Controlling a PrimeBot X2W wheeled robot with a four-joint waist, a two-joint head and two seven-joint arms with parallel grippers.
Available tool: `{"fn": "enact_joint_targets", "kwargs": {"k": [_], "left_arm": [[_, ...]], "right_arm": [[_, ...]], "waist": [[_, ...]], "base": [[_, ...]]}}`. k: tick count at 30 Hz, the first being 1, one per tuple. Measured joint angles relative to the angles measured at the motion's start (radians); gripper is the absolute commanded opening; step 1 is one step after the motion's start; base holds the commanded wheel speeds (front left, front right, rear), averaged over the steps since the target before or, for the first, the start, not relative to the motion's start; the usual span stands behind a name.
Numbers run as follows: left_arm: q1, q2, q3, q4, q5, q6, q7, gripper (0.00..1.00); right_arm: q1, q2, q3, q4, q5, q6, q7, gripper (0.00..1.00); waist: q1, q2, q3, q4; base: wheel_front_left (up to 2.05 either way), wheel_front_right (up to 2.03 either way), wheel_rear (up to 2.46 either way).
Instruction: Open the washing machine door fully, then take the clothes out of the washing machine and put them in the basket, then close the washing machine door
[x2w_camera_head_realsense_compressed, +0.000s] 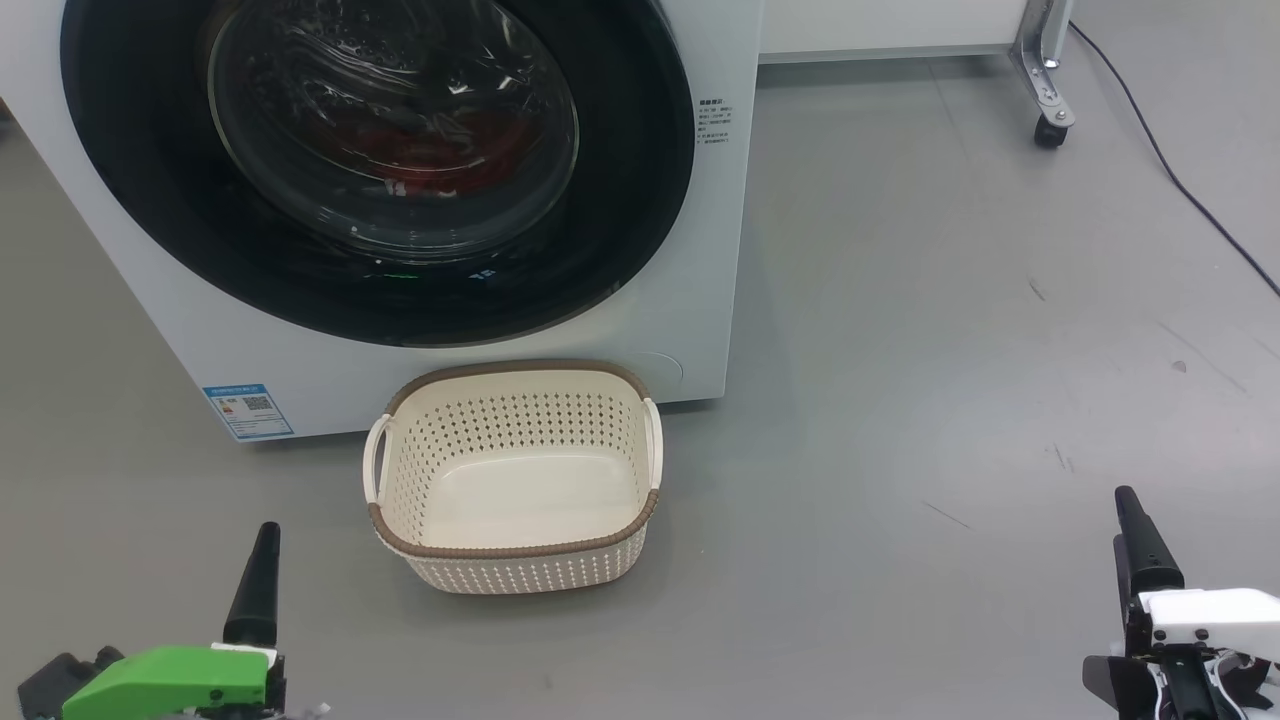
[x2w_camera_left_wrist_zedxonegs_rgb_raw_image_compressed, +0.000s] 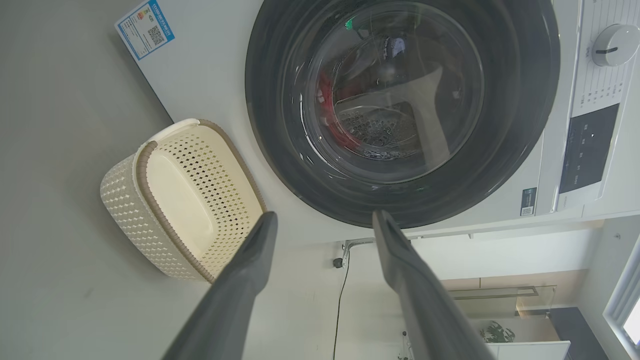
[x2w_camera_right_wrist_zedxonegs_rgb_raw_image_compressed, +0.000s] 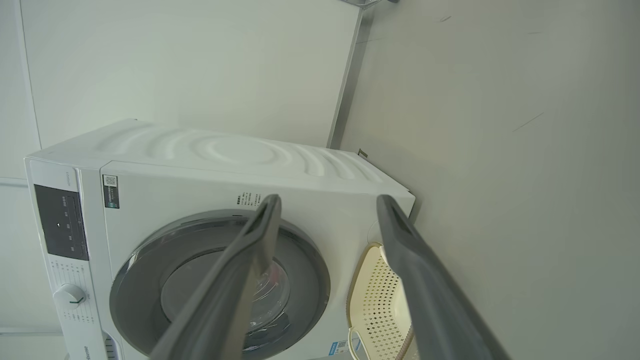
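**Door shut, clothes in the drum, both grippers open**

In the head view the washing machine (x2w_camera_head_realsense_compressed: 700, 300) takes up the 11 o'clock part of the picture. The washing machine door (x2w_camera_head_realsense_compressed: 150, 200) lies shut, flat against the white front. Through its glass bowl the clothes (x2w_camera_head_realsense_compressed: 440, 165) show as a red heap low in the drum. The basket (x2w_camera_head_realsense_compressed: 515, 372) stands upright on the grey floor (x2w_camera_head_realsense_compressed: 950, 350) at 6 o'clock from the door, just in front of the machine's lower edge, with its bare cream bottom showing. A blue sticker (x2w_camera_head_realsense_compressed: 248, 410) sits on the machine's front at 9 o'clock from the basket.

The left gripper (x2w_camera_left_wrist_zedxonegs_rgb_raw_image_compressed: 324, 215) is low at 7 o'clock in the head view, well apart from the basket and the door. In the left wrist view its two fingers are spread wide with nothing between them. The right gripper (x2w_camera_right_wrist_zedxonegs_rgb_raw_image_compressed: 328, 197) is at 5 o'clock in the head view, off over open floor, and in the right wrist view its fingers also stand wide apart, holding nothing.

A black cable (x2w_camera_head_realsense_compressed: 1180, 180) runs across the floor at 2 o'clock, near a caster wheel (x2w_camera_head_realsense_compressed: 1050, 132)
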Motion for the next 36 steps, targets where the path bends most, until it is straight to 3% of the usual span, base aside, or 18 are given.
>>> {"fn": "enact_joint_targets", "kwargs": {"k": [12,24,36], "left_arm": [[-0.021,0.059,-0.071,-0.014,0.247,0.002,-0.061,1.0],[-0.035,0.086,-0.125,-0.015,0.463,0.054,-0.102,1.0],[-0.036,0.093,-0.166,-0.02,0.636,0.103,-0.141,1.0]], "right_arm": [[0.001,-0.069,0.052,-0.015,-0.23,-0.011,-0.061,1.0],[0.001,-0.123,0.112,-0.029,-0.451,-0.052,-0.107,1.0],[0.004,-0.13,0.18,-0.04,-0.605,-0.072,-0.143,1.0]], "waist": [[0.0,0.0,-0.005,-0.001],[0.0,0.0,-0.013,0.0],[0.0,0.0,-0.02,0.001]], "base": [[0.0,0.0,0.0],[0.0,0.0,0.0],[0.0,0.0,0.0]]}}
